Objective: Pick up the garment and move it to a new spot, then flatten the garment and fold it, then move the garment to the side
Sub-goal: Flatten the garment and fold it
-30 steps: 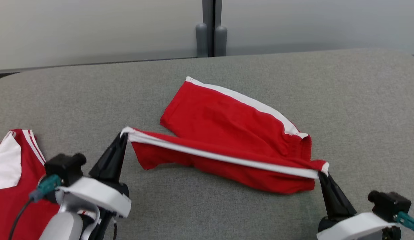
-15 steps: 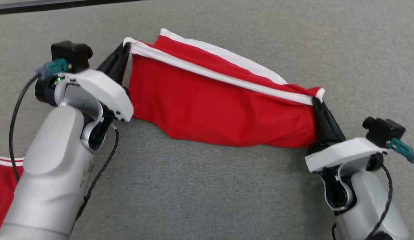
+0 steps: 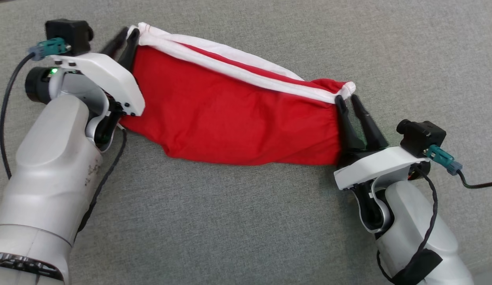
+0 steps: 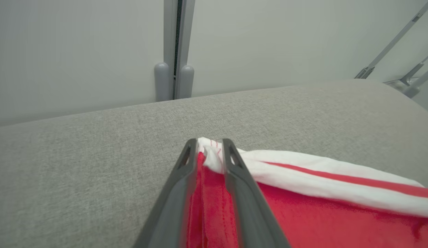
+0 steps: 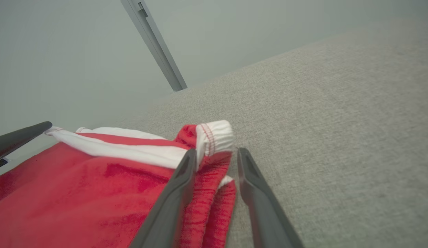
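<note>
I am looking down at the red, white-banded garment, which is lying in a long strip on the grey surface and running from the upper left of the head view to right of centre. The left gripper is sitting at the strip's upper-left corner, its jaws standing slightly parted with the white hem bunched between them. The right gripper is resting at the strip's right end, jaws spread. In its wrist view one finger is touching the elastic band, the other standing clear over bare surface.
</note>
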Controlling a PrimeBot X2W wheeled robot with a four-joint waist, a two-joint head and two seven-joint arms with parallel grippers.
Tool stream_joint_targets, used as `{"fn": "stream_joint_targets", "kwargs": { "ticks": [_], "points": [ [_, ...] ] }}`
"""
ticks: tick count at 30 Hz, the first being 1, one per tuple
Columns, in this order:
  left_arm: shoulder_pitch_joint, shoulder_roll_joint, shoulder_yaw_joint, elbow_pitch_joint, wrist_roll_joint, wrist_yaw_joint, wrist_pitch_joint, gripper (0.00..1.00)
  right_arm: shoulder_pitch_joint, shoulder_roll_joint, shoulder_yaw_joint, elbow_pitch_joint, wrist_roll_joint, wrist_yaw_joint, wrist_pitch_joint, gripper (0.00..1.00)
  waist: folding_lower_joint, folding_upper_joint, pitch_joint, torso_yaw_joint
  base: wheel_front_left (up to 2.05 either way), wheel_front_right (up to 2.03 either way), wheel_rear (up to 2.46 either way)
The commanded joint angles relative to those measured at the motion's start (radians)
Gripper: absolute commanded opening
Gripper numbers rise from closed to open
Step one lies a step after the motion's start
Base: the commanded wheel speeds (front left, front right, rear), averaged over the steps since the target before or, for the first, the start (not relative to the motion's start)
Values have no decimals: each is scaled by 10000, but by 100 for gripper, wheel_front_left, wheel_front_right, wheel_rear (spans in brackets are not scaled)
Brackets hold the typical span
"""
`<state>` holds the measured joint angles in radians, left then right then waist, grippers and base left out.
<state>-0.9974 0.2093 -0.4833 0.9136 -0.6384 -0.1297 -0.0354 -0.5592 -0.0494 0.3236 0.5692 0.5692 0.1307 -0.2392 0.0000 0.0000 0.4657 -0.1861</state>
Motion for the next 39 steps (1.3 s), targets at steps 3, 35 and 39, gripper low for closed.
{"fn": "stream_joint_targets", "kwargs": {
  "ticks": [3,35,39],
  "points": [
    [-152,156,70,516,66,-13,-1486,100,251,-28,-432,-519,-1419,0,-257,100,0,0,-70,138,0,0,0],
    [8390,-296,4282,-7612,3189,1436,-2292,100,4170,-95,-2652,-4746,-4318,-2,663,100,0,0,-2580,1564,0,0,0],
    [8896,-322,4191,-7793,3277,1463,-2292,100,4461,-93,-2689,-4986,-4230,-2,835,100,0,0,-2704,1605,0,0,0]
  ]
}}
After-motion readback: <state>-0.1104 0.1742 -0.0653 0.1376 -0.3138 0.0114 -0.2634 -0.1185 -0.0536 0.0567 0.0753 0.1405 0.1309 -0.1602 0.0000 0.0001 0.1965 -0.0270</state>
